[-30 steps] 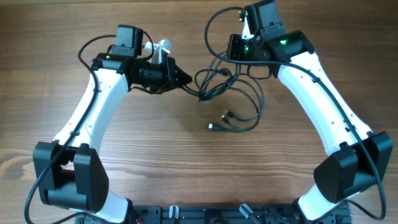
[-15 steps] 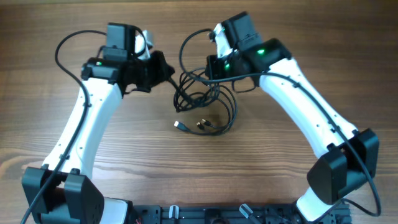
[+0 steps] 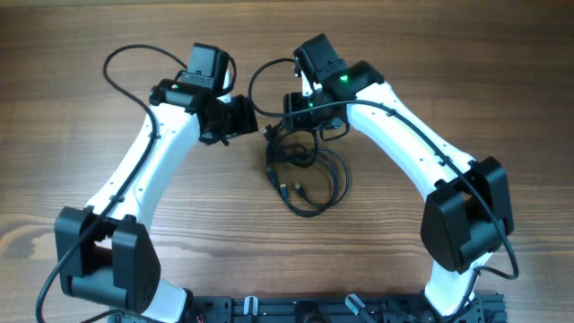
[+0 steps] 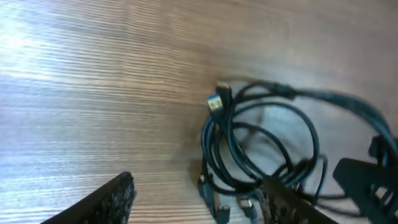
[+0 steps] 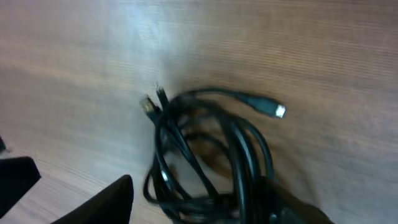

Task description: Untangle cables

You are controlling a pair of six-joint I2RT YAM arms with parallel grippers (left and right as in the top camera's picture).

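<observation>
The cables lie in a loose black tangle of loops on the wooden table, between the two arms and a little nearer the front. My left gripper is just left of the tangle's top. My right gripper is right above that top. In the left wrist view the cables lie ahead with a silver plug sticking out, and the left gripper is open, its right finger over the loops. In the right wrist view the cables run between the wide-apart fingers of the open right gripper.
Thicker black wires loop from each wrist, one by the left arm and one by the right. Both arm bases stand at the front corners, with a dark rail along the front edge.
Both grippers have opened and let go of the cables. The tangle has shifted slightly toward the front and now lies slack on the table. Both arms have swung in closer to each other.
</observation>
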